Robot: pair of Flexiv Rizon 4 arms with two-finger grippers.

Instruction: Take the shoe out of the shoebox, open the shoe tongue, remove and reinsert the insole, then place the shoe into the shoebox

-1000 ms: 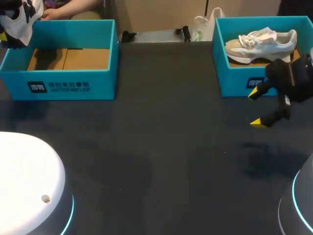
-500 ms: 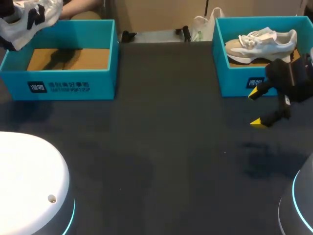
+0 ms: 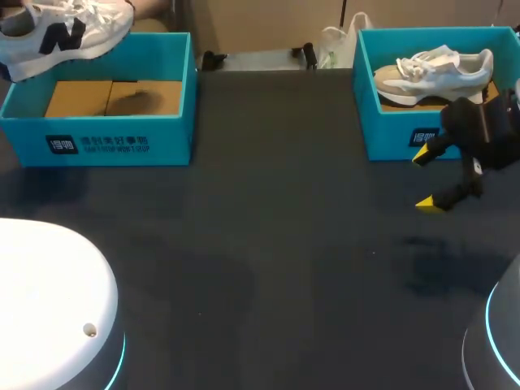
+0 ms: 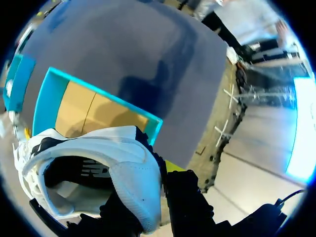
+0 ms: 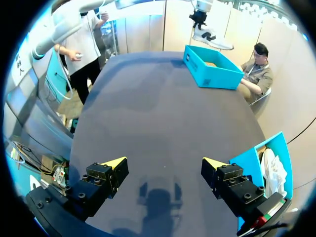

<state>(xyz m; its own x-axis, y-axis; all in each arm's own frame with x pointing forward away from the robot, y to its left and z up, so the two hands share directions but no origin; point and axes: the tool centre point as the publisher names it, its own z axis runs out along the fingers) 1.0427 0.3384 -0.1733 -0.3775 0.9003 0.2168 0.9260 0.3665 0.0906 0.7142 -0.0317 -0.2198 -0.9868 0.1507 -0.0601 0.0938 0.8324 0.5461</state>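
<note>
dark table (image 3: 268, 244) and open shoebox (image 3: 162, 123) lie below my left hand (image 4: 147, 190), which grips the white shoe (image 3: 69, 32) by the heel, toe pointing away, while my right hand (image 3: 427, 179) hangs wide, well apart.

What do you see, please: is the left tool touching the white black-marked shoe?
Touching. The left wrist view shows the left tool clamping the white black-marked shoe by its heel, from both sides.

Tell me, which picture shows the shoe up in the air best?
The left wrist view: the shoe is biggest there, heel and dark inside close up. The head view shows its side with laces, cut off at the edge. The right wrist view shows it whole but tiny, far off above a box.
</note>
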